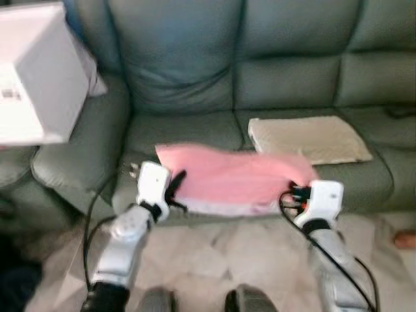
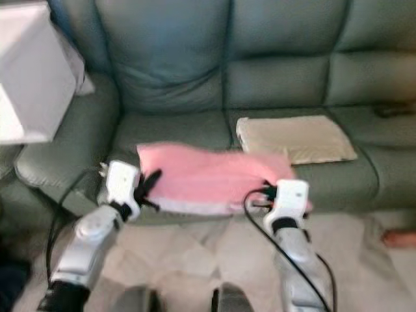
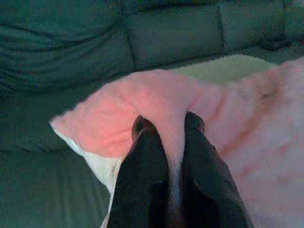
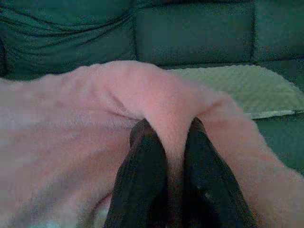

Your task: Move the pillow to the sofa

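Two grippers: both clamped on the pink pillow [image 1: 234,179], one at each end, out in front of the robot.
Left gripper [image 3: 168,124]: fingers [image 3: 142,156] pinched tight on a fold of pink fabric at the pillow's left end; in the left wrist view the cloth bulges up between the two black tips.
Right gripper [image 4: 166,128]: same story at the right end, fingers [image 4: 202,161] squeezed on a ridge of the pink cover, the fabric puckered between them.
Pillow: stretched flat between the two arms, over the near edge of the sofa [image 1: 195,78] seat. Whether it rests on the cushion or hangs just above it, cannot tell; the head views are blurred.
Pillow underside: a white strip shows along its near edge and at the left corner.
Sofa: grey-green, filling the far half of the scene, backrest cushions behind the pillow.
Beige pad [image 1: 309,138]: lying flat on the seat, just beyond the pillow's right end, its near-left corner close to or tucked behind the pink.
White box [image 1: 36,75]: at the far left, by the sofa's arm.
Floor [image 1: 214,260]: pale, light patches, between the robot and the sofa front.
Cables: black leads loop off both wrists.
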Available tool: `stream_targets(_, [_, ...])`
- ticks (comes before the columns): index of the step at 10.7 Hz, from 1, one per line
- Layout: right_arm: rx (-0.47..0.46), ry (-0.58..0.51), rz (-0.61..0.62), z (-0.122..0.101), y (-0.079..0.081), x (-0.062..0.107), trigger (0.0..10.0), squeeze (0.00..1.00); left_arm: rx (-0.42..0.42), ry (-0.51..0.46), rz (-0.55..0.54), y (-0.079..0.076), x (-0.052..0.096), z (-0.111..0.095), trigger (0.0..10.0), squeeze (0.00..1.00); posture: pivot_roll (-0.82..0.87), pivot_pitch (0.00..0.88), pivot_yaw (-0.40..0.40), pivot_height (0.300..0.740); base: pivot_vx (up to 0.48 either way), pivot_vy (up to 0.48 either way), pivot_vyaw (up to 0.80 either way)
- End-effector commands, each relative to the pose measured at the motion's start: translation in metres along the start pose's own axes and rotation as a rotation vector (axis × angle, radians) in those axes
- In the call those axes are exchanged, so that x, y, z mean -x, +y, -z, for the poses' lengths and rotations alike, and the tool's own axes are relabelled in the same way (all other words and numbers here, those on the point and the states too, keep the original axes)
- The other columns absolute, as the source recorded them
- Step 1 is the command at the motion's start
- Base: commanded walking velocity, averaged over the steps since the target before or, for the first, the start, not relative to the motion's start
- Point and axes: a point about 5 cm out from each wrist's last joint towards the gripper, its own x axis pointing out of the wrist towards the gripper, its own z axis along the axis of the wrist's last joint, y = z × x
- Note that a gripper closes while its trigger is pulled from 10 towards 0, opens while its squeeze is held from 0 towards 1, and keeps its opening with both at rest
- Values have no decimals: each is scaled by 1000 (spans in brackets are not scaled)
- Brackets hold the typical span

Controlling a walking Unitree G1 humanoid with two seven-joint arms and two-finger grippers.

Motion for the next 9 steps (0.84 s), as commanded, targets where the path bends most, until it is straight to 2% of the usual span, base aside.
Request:
stream_targets(1, [-8,-31,-18,-7,6,-1,10000,0,-23,-13,-41,9,3,-2,10000,0,-69,105,-40,740,0,0,0])
stream_targets(3, [4,-28,-21,-6,4,1,10000,0,-10,2,-47,9,6,3,10000,0,-71,109,-49,740,0,0,0])
stream_targets(4, [42,-53,-41,-8,5,3,10000,0,32,3,-56,9,10,7,10000,0,-74,109,-50,740,0,0,0])
stream_targets(5, [43,-60,-38,-9,5,4,10000,0,36,3,-58,10,11,7,10000,0,-72,109,-51,740,0,0,538])
stream_targets(8, [35,-64,-27,-9,6,5,10000,0,49,-8,-52,12,10,4,10000,0,-72,113,-50,740,285,0,627])
stream_targets(9, [36,-65,-21,-9,5,6,10000,0,52,-6,-48,12,12,5,10000,0,-71,115,-49,740,345,0,0])
